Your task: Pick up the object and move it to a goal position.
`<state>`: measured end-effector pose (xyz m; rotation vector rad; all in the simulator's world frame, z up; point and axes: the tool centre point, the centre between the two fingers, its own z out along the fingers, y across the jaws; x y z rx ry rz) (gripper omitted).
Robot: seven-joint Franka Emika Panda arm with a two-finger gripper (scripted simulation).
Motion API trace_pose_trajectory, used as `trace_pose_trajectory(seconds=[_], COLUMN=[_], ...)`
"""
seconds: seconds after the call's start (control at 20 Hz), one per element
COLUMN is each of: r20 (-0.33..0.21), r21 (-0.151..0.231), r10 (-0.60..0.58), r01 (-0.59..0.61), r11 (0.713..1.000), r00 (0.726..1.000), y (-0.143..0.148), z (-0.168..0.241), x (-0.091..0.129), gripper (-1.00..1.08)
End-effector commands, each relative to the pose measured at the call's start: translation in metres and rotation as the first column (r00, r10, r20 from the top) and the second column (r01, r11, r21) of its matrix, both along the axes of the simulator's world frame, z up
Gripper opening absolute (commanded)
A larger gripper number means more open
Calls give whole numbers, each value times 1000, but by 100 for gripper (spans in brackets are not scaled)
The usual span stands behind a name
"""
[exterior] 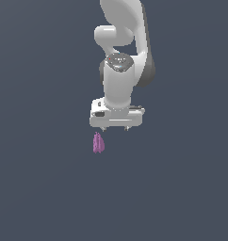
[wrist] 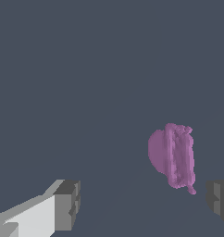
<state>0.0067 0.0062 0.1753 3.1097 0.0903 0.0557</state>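
Jaws spread apart, empty, purple-pink blob [wrist: 171,155] between them, nothing else nearby

All I get behind the action is one flat slate-blue ground [exterior: 36,188], a dark grey with a bluish cast, filling the exterior view from edge to edge. I can't find a seam, a horizon or a corner in it, so I can't tell floor from wall. It carries no texture, grain or markings. The light is soft and even; I see no hard shadow and no bright patch, left or right, near or far. From the wrist view I read the same plain slate surface [wrist: 63,69], equally uniform, with only the faintest change in tone across it.
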Motion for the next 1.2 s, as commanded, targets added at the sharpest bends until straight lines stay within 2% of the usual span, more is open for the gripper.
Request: trace_pose_trajectory(seconds=[0.0,0.45,0.7,0.9,1.15], r20=[0,4,3,-3,-16], r21=[0,-22,-21,-15,1], r10=[0,53,51,50,45], r01=[0,-52,-51,-50,-45], r11=[1000,998,999,999,999], r00=[1000,999,999,999,999], y=[0,0,-2,-13,-41], z=[0,13,11,2,-22], x=[0,-1,0,1,2], gripper=[100,100,100,100,100])
